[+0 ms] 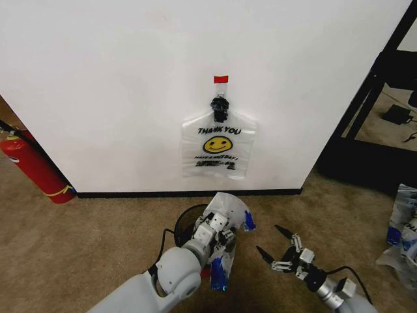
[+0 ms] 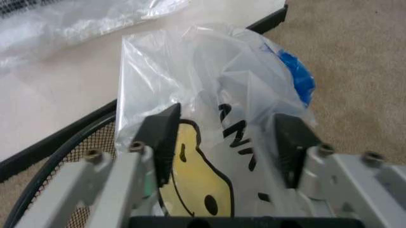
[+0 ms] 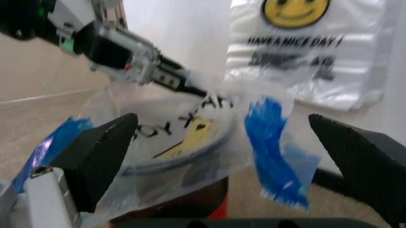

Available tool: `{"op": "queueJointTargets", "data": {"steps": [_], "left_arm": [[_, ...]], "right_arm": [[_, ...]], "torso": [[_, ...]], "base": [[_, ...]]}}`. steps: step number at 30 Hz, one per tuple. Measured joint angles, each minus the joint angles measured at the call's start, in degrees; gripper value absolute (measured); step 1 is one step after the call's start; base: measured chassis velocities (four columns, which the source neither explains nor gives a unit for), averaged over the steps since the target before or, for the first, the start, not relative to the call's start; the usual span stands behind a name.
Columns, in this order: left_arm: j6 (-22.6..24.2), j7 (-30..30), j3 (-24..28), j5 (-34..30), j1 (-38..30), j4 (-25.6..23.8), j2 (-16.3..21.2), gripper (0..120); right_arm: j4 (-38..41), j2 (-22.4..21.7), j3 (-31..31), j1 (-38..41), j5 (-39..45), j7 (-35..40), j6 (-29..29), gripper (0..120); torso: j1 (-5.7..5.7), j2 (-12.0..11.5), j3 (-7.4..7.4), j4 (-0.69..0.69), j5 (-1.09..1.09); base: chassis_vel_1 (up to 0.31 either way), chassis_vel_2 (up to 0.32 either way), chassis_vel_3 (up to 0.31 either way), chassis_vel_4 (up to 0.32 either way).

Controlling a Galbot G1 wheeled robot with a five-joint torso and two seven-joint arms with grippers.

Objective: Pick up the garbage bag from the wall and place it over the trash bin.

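The garbage bag (image 1: 228, 205), thin whitish plastic with a yellow smiley and blue patches, lies crumpled over the trash bin (image 1: 181, 222), a black mesh basket on the carpet by the wall. My left gripper (image 1: 218, 228) is at the bag. In the left wrist view its fingers (image 2: 166, 133) stand apart with the bag (image 2: 209, 71) between them and the bin's mesh (image 2: 63, 156) below. My right gripper (image 1: 268, 239) is open just right of the bin. Between its open fingers, the right wrist view shows the bag (image 3: 159, 123), the left gripper (image 3: 190, 88) and the bin's red base (image 3: 216, 199).
Another bag of the same kind (image 1: 218, 147) hangs from a black clip on the white wall above the bin. A red fire extinguisher (image 1: 32, 166) leans at the left. A black shelf frame (image 1: 371, 98) and more plastic bags (image 1: 404, 228) stand at the right.
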Motion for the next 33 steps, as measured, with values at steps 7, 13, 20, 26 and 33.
{"op": "queueJointTargets", "data": {"steps": [7,13,20,26,33], "left_arm": [[0.08,-0.66,-0.25,-3.85,-0.53,1.85,-0.92,18],[-0.14,-1.36,-2.15,-5.45,-0.64,2.11,-1.19,0],[-0.31,-1.12,-5.39,-5.38,-0.52,2.92,0.16,0],[-0.79,-0.84,-8.12,-4.92,1.24,4.24,0.27,0],[-1.88,0.15,-10.0,-3.89,4.38,5.41,0.04,0]], "right_arm": [[-1.59,-0.3,-0.1,1.61,-1.39,-0.48,-0.27,100],[-1.59,-0.52,-0.05,1.44,-1.38,-0.77,-0.27,100],[1.11,-1.56,-2.93,0.11,2.12,4.63,-4.42,100],[6.8,-3.32,-7.63,-0.9,9.11,15.55,-12.48,100],[9.5,-3.8,-9.31,-0.46,11.34,22.04,-15.14,100]], "torso": [[0.0,0.0,0.0,0.0,0.0],[0.0,0.0,0.0,0.0,0.01],[0.0,0.0,0.0,0.0,0.01],[0.0,0.0,0.0,0.0,0.0],[0.0,0.0,0.0,0.01,0.01]], "base": [[0.0,0.0,0.0,0.0],[0.0,0.0,0.0,0.0],[0.0,0.0,0.0,0.0],[0.0,0.0,0.0,0.0],[0.0,0.0,0.0,0.0]]}}
